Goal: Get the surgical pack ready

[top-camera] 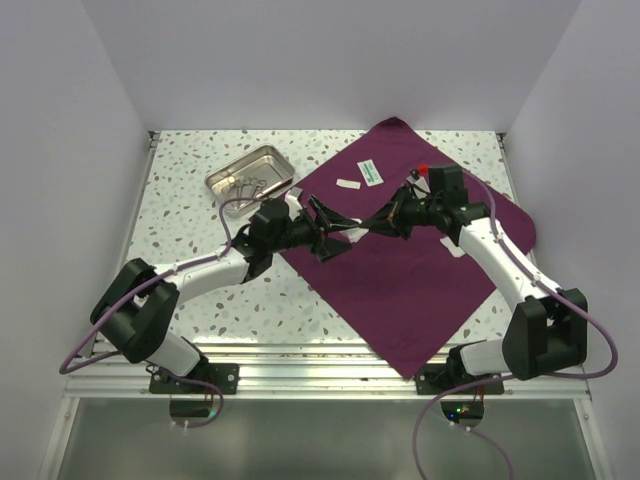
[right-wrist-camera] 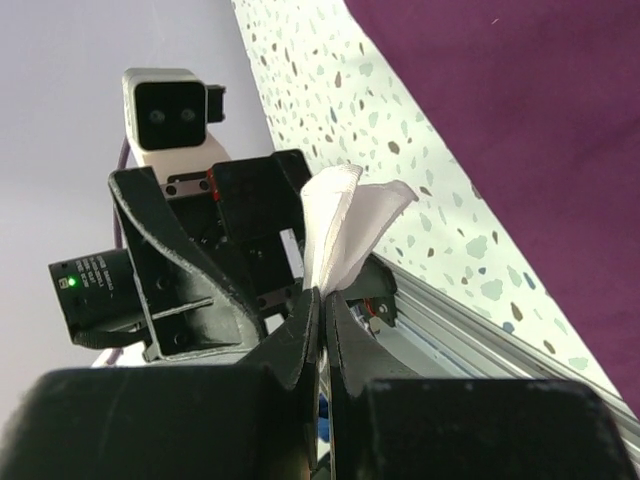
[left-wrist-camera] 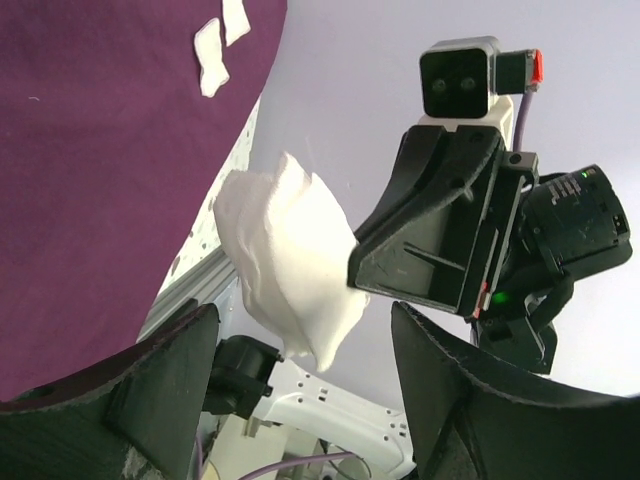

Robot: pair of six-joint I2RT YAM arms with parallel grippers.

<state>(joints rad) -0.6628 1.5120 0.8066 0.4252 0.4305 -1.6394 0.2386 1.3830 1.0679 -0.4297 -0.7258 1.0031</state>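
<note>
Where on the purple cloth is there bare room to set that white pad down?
The near half of the purple cloth, between the two arms down to its near corner, is bare. Crowded: the middle, where the open left gripper meets the right gripper pinching the white pad, and the far-left edge with two packets.

No text, brand, number or sign can be read in any view. The small packet (top-camera: 371,172) on the far part of the cloth (top-camera: 420,290) bears a green marking, but its print is too small to make out.
</note>
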